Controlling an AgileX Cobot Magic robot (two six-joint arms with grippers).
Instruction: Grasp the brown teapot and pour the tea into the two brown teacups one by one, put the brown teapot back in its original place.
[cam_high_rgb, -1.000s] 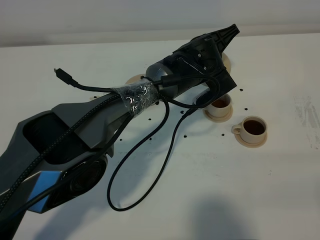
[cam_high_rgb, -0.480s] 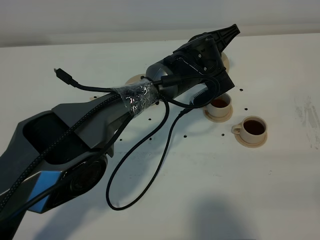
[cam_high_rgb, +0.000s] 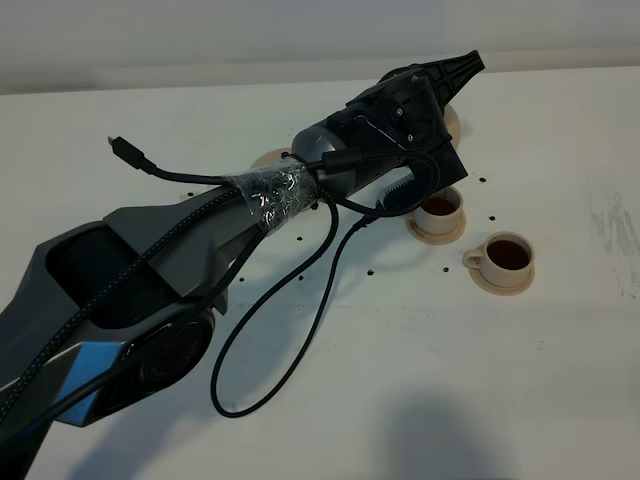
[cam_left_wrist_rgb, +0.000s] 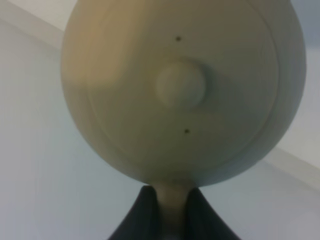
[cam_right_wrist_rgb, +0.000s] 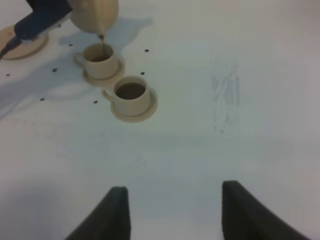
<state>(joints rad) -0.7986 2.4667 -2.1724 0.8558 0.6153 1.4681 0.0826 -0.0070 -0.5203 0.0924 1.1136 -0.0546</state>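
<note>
My left gripper (cam_high_rgb: 455, 72) is shut on the brown teapot's loop handle (cam_left_wrist_rgb: 172, 205). The teapot (cam_left_wrist_rgb: 181, 86) fills the left wrist view, lid and knob facing the camera. In the exterior view only a sliver of the teapot (cam_high_rgb: 451, 120) shows behind the gripper. In the right wrist view the teapot (cam_right_wrist_rgb: 95, 12) is tilted and a thin brown stream falls into one teacup (cam_right_wrist_rgb: 100, 59), also seen in the exterior view (cam_high_rgb: 438, 210). The other teacup (cam_right_wrist_rgb: 131, 95) (cam_high_rgb: 505, 258) holds tea. The wide saucer (cam_right_wrist_rgb: 22, 42) (cam_high_rgb: 268, 158) is bare. My right gripper (cam_right_wrist_rgb: 175, 215) is open, empty and well short of the cups.
A loose black cable (cam_high_rgb: 290, 330) hangs from my left arm and loops over the table. Small dark bits dot the table around the cups. A scuffed patch (cam_right_wrist_rgb: 225, 95) lies to the right of the cups.
The cable loop has drifted slightly left. The left gripper and teapot have barely moved and stay over the same cup.
</note>
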